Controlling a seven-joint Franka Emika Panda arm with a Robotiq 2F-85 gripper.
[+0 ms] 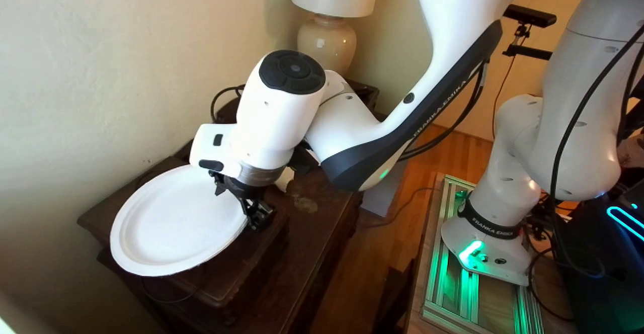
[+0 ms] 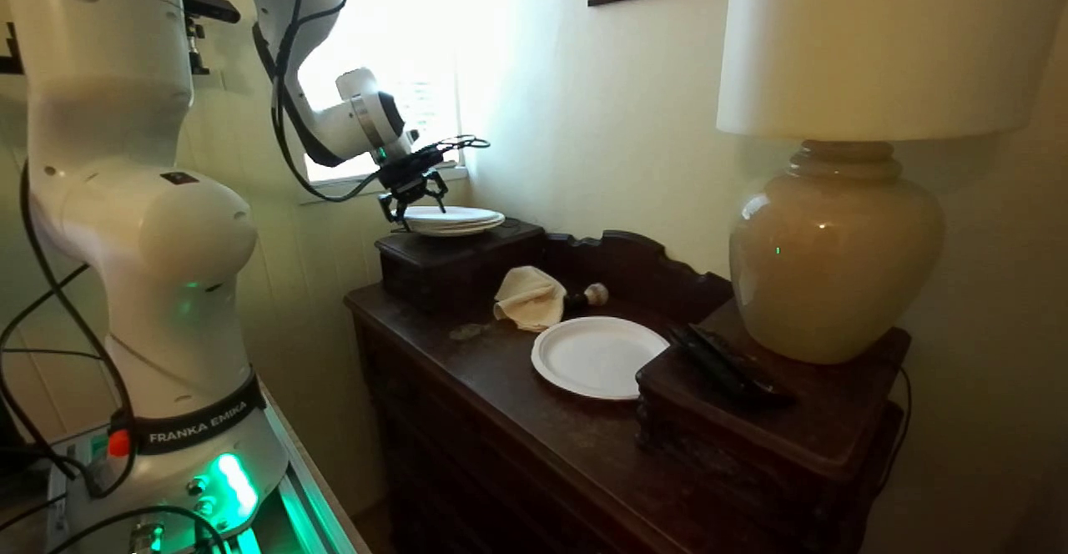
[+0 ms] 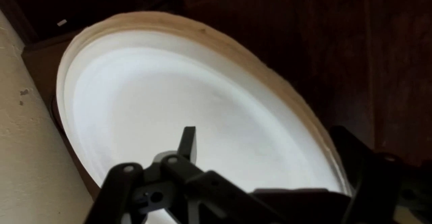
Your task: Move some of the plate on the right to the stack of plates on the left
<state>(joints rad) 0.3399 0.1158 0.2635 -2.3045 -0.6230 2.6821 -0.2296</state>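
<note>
A stack of white plates (image 2: pixel 467 222) sits on the raised box at the dresser's far end in an exterior view. The top plate also shows in an exterior view (image 1: pixel 176 223) and in the wrist view (image 3: pixel 162 99). A separate white plate (image 2: pixel 596 358) lies on the lower dresser top; whether several are nested there cannot be told. My gripper (image 2: pixel 417 208) is open at the near rim of the stack. In the wrist view, the gripper (image 3: pixel 264 129) has one finger over the top plate's inside and the other outside the rim. Whether the fingers touch the plates cannot be told.
A cream cloth (image 2: pixel 531 297) lies between the stack and the separate plate. A black object (image 2: pixel 726 362) and a large lamp (image 2: pixel 834 254) stand on the other raised box (image 2: pixel 751 429). The wall (image 1: pixel 126 62) is close behind the stack.
</note>
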